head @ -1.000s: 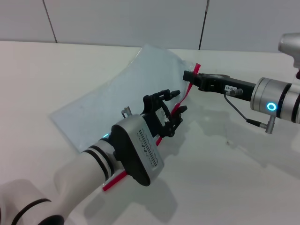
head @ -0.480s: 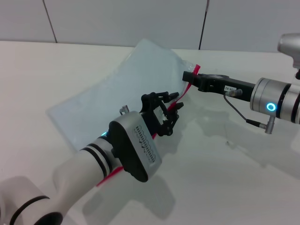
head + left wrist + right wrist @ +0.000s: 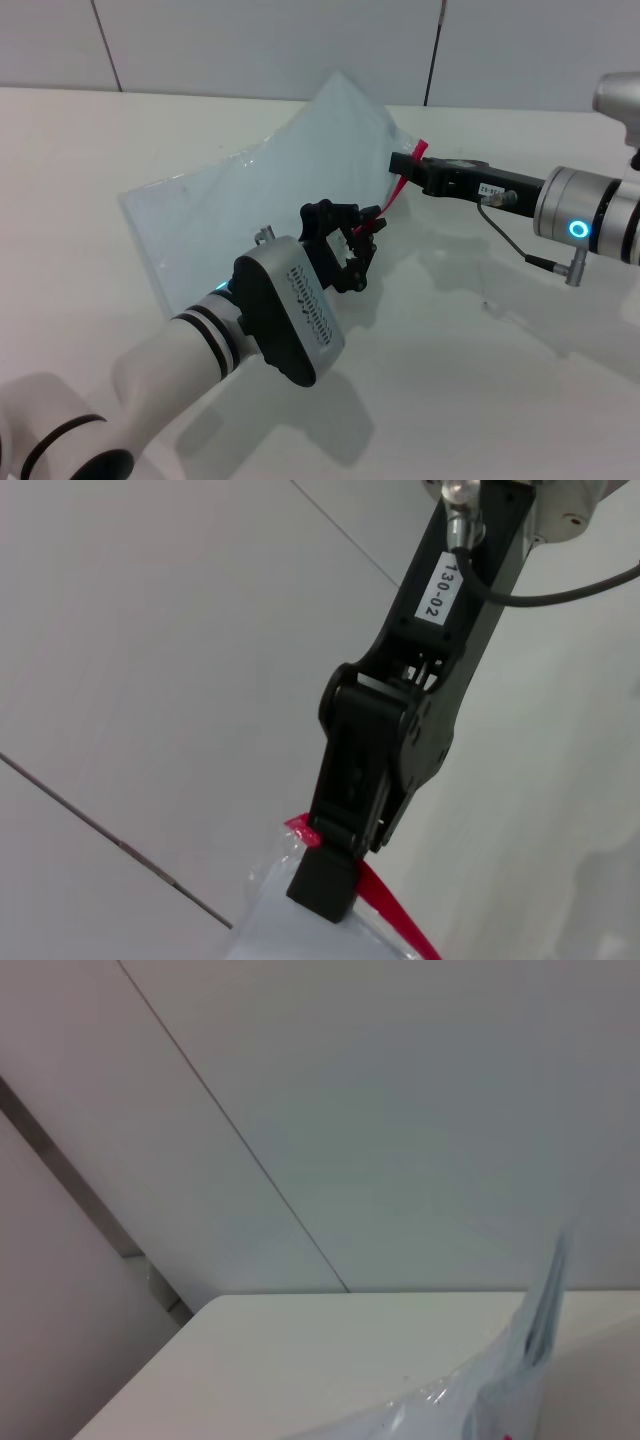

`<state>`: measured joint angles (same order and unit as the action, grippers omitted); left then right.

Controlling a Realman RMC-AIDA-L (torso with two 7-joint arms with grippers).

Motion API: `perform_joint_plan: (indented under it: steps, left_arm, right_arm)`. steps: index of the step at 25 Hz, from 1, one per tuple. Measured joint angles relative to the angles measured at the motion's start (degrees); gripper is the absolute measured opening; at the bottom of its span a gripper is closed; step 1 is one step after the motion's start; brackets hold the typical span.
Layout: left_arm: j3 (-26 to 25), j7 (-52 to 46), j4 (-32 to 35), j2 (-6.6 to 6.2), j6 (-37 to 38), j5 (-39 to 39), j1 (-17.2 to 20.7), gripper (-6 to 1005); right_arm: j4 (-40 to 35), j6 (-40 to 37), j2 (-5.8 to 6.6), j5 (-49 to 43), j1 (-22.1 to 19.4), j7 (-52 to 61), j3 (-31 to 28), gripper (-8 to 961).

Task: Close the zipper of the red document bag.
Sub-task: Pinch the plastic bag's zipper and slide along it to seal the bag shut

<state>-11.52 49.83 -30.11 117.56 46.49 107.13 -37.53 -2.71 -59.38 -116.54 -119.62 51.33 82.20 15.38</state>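
i count 1 document bag (image 3: 250, 215) — a flat sheet of translucent bluish plastic, lifted off the white table (image 3: 500, 380) and bowed. its 1 zipper (image 3: 393, 195), a thin bright red strip, runs between 2 grippers. the right gripper (image 3: 405, 164) is clamped on the zipper's far end; the left gripper (image 3: 362, 237) pinches the strip lower down.

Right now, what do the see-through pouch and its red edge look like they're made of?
The pouch looks like thin, soft plastic film: pale bluish, translucent, glossy, and it bends where the two hands lift it. The red edge seems to be a stiffer plastic zip strip, opaque with a smooth sheen; it curves between the right hand and the left hand.
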Motion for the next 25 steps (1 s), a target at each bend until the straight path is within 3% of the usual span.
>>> perform_joint_plan:
  steps: [13,25]
  left_arm:
    - [0.0,0.0,-0.2,0.04,0.4,0.0,0.6,85]
    - [0.1,0.0,-0.1,0.04,0.1,-0.2,1.1,84]
  right_arm:
    - [-0.1,-0.2,0.0,0.0,-0.7,-2.4,-1.5,40]
    - [-4.0,-0.5,0.43,0.1,-5.1,-2.1,-6.3,40]
